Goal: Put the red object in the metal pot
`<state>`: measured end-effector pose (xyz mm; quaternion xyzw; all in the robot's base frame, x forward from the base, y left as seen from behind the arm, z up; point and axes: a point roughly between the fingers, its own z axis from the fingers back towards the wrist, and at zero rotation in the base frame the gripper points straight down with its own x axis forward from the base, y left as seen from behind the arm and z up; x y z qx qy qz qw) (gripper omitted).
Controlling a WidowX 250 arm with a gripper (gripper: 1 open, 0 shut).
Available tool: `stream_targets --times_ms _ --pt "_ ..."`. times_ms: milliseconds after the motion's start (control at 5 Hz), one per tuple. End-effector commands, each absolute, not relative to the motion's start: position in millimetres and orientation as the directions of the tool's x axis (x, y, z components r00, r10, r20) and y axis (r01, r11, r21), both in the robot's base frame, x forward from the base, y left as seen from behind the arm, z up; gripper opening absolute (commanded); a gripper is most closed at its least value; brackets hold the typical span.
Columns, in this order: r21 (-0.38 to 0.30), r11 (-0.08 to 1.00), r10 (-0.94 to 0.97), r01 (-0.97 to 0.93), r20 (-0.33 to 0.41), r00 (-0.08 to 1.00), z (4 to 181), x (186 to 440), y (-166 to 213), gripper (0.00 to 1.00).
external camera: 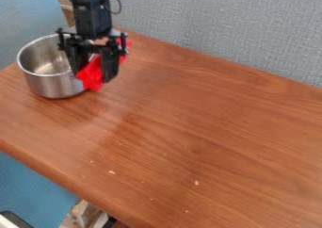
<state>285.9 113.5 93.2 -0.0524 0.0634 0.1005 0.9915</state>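
1. Status: the red object (90,73) is clamped in the hand (96,70) and appears clear of the desk (189,119). Pickup is judged done; delivery is not.
2. Hand state: jaws closed on the red object, fingers pointing down. The bar sits tilted between them, its lower end showing below the fingertips toward 7 o'clock.
3. Position of the task item: the red object hangs at the right-hand rim of the metal pot (44,67), at about the pot's 3 o'clock. Whether it overlaps the rim or is just beside it cannot be told from this view.
4. Pot condition: upright, interior appears empty, standing near the desk's far left corner.
5. Remaining: carry the bar toward 9 o'clock over the pot's opening, lower, release.
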Motion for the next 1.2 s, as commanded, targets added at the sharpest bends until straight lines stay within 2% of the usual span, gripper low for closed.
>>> stream_targets --times_ms 0,800,1000 --pt "-0.078 0.96 0.269 -0.27 -0.026 0.963 129.6 293 137 0.0" --pt "-0.085 0.945 0.314 -0.315 -0.03 0.949 127.7 287 160 0.0" --pt "-0.084 0.945 0.314 -0.316 -0.033 0.949 127.1 287 160 1.0"
